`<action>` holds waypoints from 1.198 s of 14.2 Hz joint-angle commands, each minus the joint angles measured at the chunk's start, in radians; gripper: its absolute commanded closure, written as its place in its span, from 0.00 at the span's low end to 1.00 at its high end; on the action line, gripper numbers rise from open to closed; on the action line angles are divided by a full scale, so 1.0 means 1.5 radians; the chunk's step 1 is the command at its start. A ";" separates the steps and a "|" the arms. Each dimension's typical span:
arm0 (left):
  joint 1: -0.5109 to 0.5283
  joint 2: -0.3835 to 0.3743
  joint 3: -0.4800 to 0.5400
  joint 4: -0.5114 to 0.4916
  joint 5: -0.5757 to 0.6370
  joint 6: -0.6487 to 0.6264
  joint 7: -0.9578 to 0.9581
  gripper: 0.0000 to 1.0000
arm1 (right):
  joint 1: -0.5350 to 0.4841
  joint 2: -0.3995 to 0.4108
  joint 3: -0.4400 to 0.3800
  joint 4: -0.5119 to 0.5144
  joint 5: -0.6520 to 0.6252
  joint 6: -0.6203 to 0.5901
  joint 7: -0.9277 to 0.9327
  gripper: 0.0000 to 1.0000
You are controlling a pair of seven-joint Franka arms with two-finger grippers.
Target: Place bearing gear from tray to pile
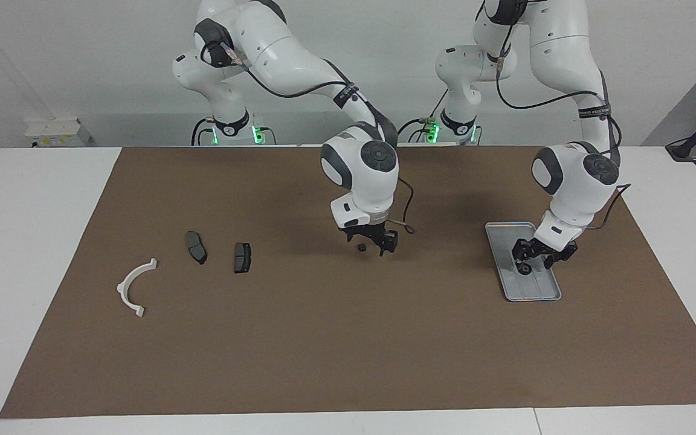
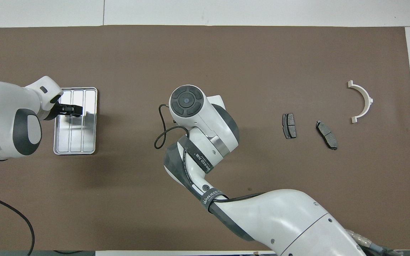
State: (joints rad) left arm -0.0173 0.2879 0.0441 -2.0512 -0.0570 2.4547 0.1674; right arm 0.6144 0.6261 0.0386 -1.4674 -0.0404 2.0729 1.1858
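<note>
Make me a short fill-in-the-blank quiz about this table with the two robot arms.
1. The tray lies toward the ___ arm's end of the table.
2. The left gripper is low over the metal ___.
3. The right gripper hangs over the ___ mat.
4. Beside the white bracket lie ___ dark pads.
Missing words: left; tray; brown; two.
</note>
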 commanded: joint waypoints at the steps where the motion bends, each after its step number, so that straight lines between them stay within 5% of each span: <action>1: -0.004 0.001 -0.002 -0.016 -0.010 0.029 0.007 0.23 | -0.002 -0.018 0.004 -0.058 0.010 0.045 0.013 0.00; 8: -0.007 0.005 -0.002 -0.025 -0.010 0.057 0.006 0.26 | 0.003 -0.025 0.005 -0.076 0.009 0.047 0.013 0.09; 13: -0.020 0.009 -0.002 -0.025 -0.010 0.067 -0.040 0.99 | 0.003 -0.028 0.004 -0.079 0.009 0.049 0.013 0.32; 17: -0.025 0.009 -0.002 -0.013 -0.010 0.053 -0.055 1.00 | 0.003 -0.028 0.005 -0.083 0.010 0.057 0.014 0.54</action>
State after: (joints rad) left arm -0.0406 0.2996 0.0307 -2.0744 -0.0572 2.5250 0.0943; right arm 0.6223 0.6114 0.0415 -1.5476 -0.0403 2.1236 1.1876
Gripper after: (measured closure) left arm 0.652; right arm 0.405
